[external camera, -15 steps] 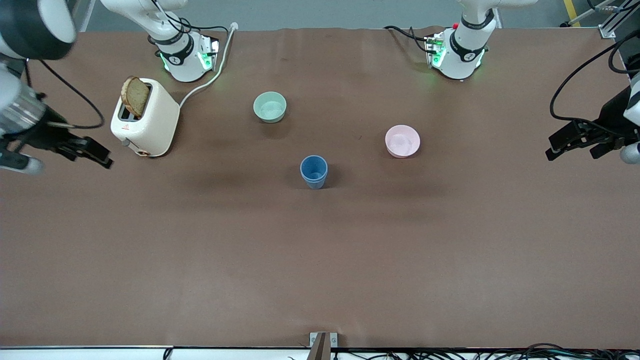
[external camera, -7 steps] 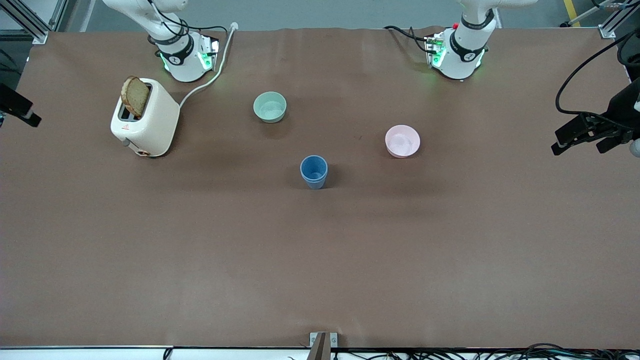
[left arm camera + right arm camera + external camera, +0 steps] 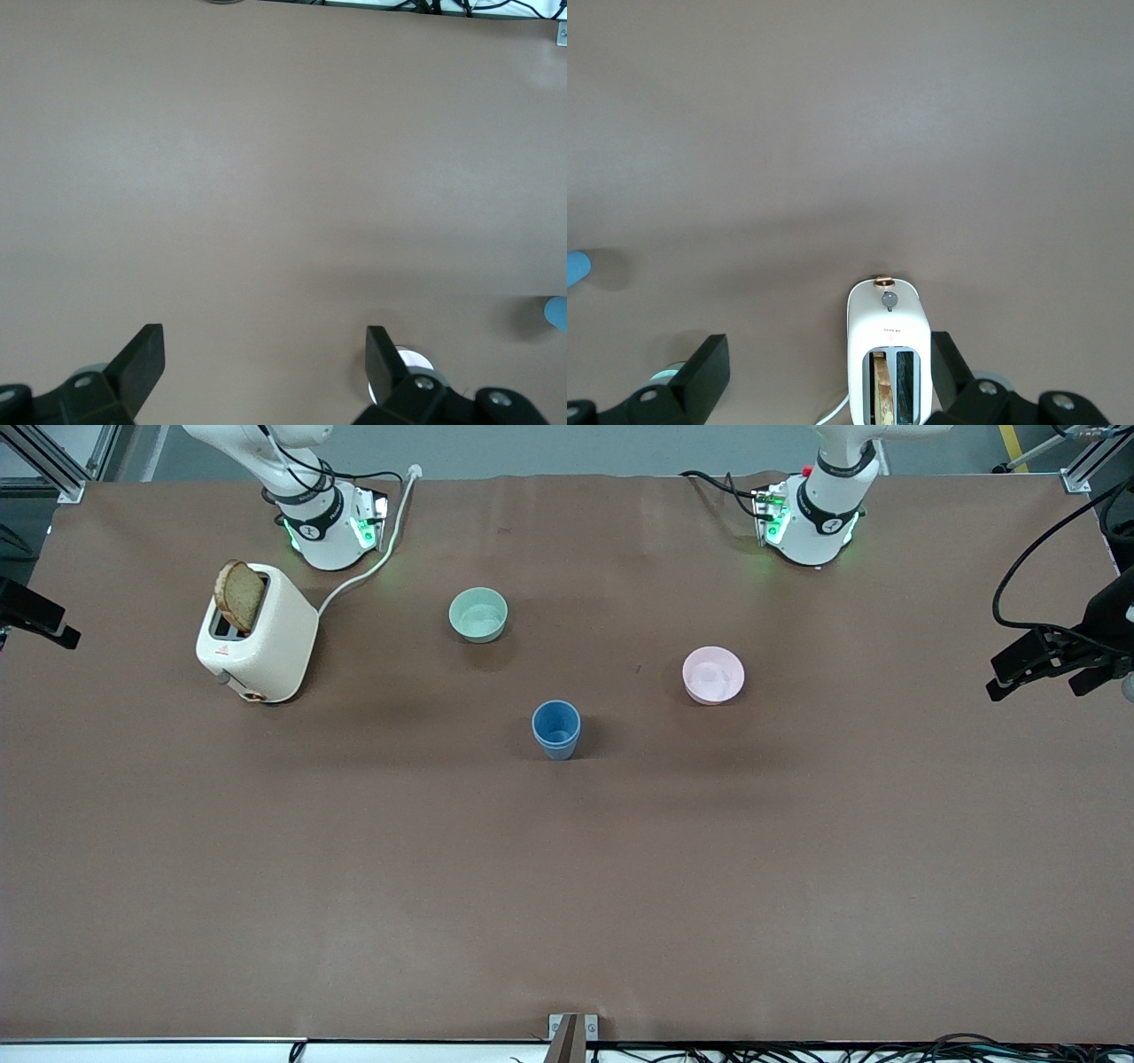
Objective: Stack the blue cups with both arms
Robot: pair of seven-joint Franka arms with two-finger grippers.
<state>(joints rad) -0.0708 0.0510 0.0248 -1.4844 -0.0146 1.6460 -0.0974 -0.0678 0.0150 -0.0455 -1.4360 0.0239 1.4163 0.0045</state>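
Right gripper [image 3: 828, 341]: up in the air over the right arm's end of the tabletop [image 3: 567, 886], jaws spread wide, gripping nothing. Only a dark piece of it in the front view, at the frame edge.

White toaster [image 3: 261, 646]: near the right arm's base, 1 slice of brown bread [image 3: 239, 595] sticking up out of a slot, white cord [image 3: 368, 567] running off toward that base. Seen from above in the right wrist view, partly between the jaws.

Pale green bowl [image 3: 478, 614]: upright, toward the middle of the tabletop, farther from the front camera than the cups.

Blue cups [image 3: 556, 729]: upright near mid-tabletop, looking like 2 nested into 1 stack, with a second rim line just under the top rim. Nearer to the front camera than both bowls, between them along the length of the tabletop, well apart from each. Well apart from both grippers too; just a blue sliver at the edge of each wrist view.

Pink bowl [image 3: 713, 675]: upright, toward the left arm's end, slightly farther from the front camera than the cups.

Left gripper [image 3: 263, 336]: in the air over the left arm's end of the tabletop, jaws spread wide, gripping nothing.
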